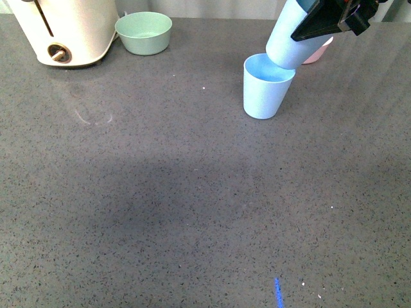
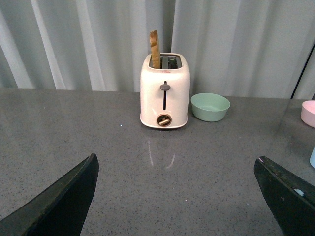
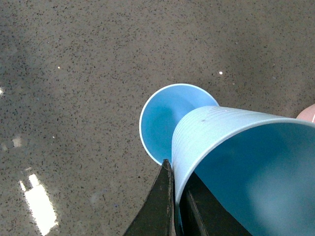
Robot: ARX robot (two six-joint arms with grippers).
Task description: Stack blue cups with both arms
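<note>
One tilted cup (image 1: pixel 287 40) over upright cup (image 1: pixel 262 96) at 1 o'clock, rim pinched by right claw (image 3: pixel 176 192). Left claw (image 2: pixel 175 169) spread wide, empty.

The standing cup (image 1: pixel 262 96) and the lifted cup (image 1: pixel 288 46) are both plain pale sky-blue. The table (image 1: pixel 160 192) is dark grey with fine black and white speckles. The toaster (image 2: pixel 165 93) is cream, the green bowl (image 1: pixel 144 32) is mint, the pink bowl (image 2: pixel 309 112) is pale, and the right gripper (image 3: pixel 178 201) is black.
</note>
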